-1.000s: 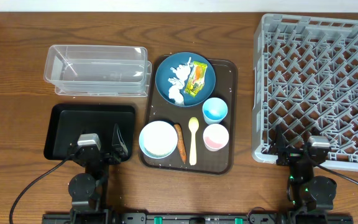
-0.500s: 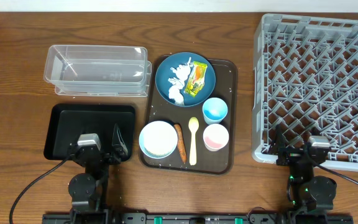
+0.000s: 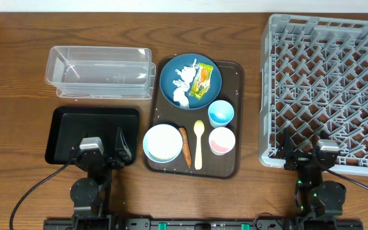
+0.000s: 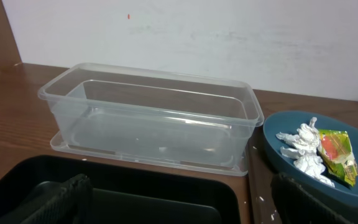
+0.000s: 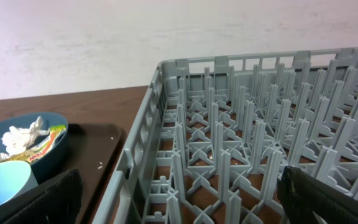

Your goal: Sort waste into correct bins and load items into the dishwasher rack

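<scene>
The dark blue plate [image 3: 171,82] holds crumpled white paper scraps [image 3: 182,86] and a yellow-green wrapper [image 3: 202,82]. The light blue bowl [image 3: 163,142], brown utensil, pale yellow spoon [image 3: 199,144], blue cup [image 3: 221,113] and pink cup [image 3: 222,140] sit beside it. The clear tub [image 3: 99,71] and black tray [image 3: 66,128] lie at the left, the grey rack [image 3: 331,89] at the right. My left gripper [image 3: 98,142] is open and empty over the black tray's near edge [image 4: 166,186]. My right gripper [image 3: 306,152] is open and empty at the rack's near left corner [image 5: 185,155].
All the dishes rest on a dark brown serving tray [image 3: 234,167] in the middle, with a few white rice grains [image 5: 98,165] loose on it. Bare wooden table [image 3: 18,96] lies around the bins. A white wall stands behind the table.
</scene>
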Controlling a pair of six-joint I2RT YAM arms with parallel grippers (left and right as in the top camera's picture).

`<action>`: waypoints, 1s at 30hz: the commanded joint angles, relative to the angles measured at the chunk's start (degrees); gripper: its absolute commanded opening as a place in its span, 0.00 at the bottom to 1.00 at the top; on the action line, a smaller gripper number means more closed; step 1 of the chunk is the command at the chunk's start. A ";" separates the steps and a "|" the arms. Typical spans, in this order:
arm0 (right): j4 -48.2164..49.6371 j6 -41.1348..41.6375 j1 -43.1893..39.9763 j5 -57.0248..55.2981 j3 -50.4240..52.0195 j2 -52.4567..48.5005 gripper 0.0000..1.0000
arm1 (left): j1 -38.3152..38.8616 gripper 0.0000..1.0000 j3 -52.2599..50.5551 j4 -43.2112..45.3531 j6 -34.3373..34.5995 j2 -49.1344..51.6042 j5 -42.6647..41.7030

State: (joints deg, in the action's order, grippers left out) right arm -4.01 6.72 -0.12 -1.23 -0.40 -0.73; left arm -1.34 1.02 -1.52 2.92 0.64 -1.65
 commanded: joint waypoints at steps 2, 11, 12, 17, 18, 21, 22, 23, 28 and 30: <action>-0.09 -0.74 0.90 0.15 0.09 0.24 0.99 | -0.20 0.94 -0.79 -2.51 -0.52 -0.02 0.83; -0.09 -0.81 0.90 -5.09 -4.74 -1.53 0.99 | -0.20 0.94 4.96 -4.50 -0.52 4.92 0.83; -0.09 -0.81 0.90 -5.64 -5.97 -2.43 0.99 | -0.20 0.94 6.60 -5.35 -0.52 6.82 0.83; -0.09 -0.85 0.90 -6.49 -13.18 -10.97 0.99 | -0.20 0.94 15.80 -9.46 -0.52 18.75 0.83; -0.09 -0.85 0.90 -6.49 -15.06 -13.68 0.99 | -0.20 0.94 18.23 -10.27 -0.52 21.77 0.83; -0.76 -0.85 0.90 -6.47 -20.87 -22.08 0.99 | -0.20 0.94 26.08 -13.31 -0.52 30.93 0.81; -1.70 -0.87 0.90 -6.47 -23.47 -25.55 0.99 | -0.20 0.94 29.20 -15.28 -0.52 34.12 0.81; -2.40 -1.07 0.90 -6.47 -25.11 -27.78 0.99 | -0.20 0.94 31.52 -17.07 -0.52 36.37 0.81; -12.28 -2.64 0.90 -4.68 -37.33 -42.40 0.99 | -0.20 0.94 48.43 -34.84 -0.55 51.04 -1.31; -19.04 -2.75 0.90 -4.55 -43.17 -48.33 0.99 | -0.20 0.94 55.32 -43.34 -0.52 56.65 -3.21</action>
State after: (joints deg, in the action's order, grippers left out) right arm -19.03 5.39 -0.12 -6.50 -37.56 -43.55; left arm -1.34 49.10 -39.77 2.90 52.21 -2.24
